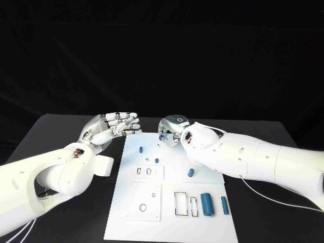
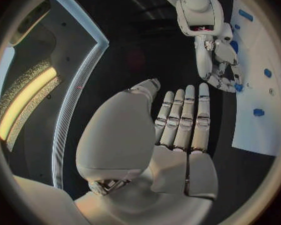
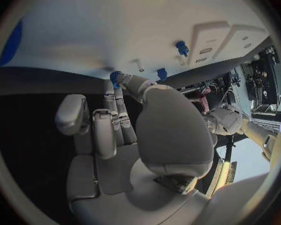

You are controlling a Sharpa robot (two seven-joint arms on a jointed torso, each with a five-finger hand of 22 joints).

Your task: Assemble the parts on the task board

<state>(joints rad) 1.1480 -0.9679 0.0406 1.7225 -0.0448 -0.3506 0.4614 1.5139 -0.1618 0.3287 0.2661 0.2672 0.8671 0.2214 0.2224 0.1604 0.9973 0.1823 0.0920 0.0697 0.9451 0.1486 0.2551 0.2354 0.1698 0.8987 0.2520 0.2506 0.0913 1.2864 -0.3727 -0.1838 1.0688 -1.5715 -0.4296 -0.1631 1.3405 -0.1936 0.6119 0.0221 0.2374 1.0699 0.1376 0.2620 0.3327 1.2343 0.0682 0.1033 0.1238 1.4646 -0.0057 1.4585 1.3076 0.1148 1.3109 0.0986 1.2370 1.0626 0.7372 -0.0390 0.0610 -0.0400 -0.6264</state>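
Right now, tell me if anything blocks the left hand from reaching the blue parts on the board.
Nothing visible does. The left hand hovers open off the white board's far left corner. The nearest blue part lies bare on the board. The right hand works at the far edge, fingertips at another blue piece.

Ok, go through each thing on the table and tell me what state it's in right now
left hand: open, holding nothing, off the board's left edge.
right hand: pinching a small blue part at its fingertips over the board's far end.
task board: flat on the table.
two blue cylinders: lying loose on the board.
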